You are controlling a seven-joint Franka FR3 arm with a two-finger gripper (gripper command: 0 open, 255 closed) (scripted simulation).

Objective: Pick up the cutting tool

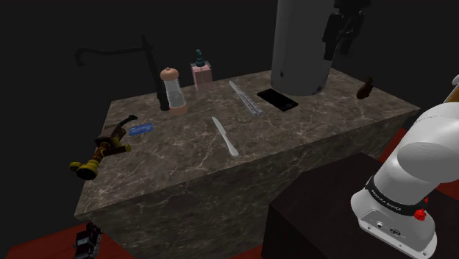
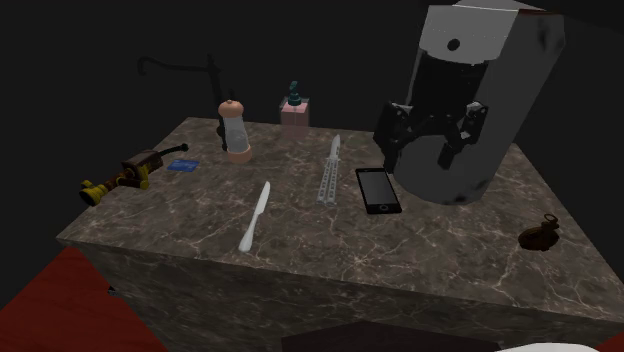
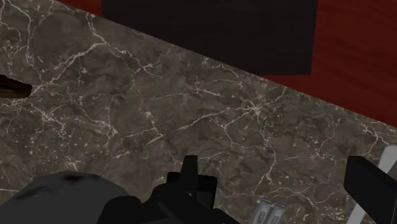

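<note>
pincer: black two-finger pincer point(image 2: 418, 152) is hovering right of centre, fingers spread, carrying nothing | target: grey lattice-handled folding knife point(image 2: 329, 170) is lying mid-frame on the brown marbled counter point(image 2: 450, 260), beside a black phone point(image 2: 378, 190); a pale table knife point(image 2: 254, 217), lying lower left, could equally qualify | progress: approach pending, with descent and grasp both waiting.

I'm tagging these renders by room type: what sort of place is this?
Probably a kitchen: a dark, white-veined marble counter, a black curved tap at its far edge, and a pale pepper mill with a brown top standing on it.
</note>
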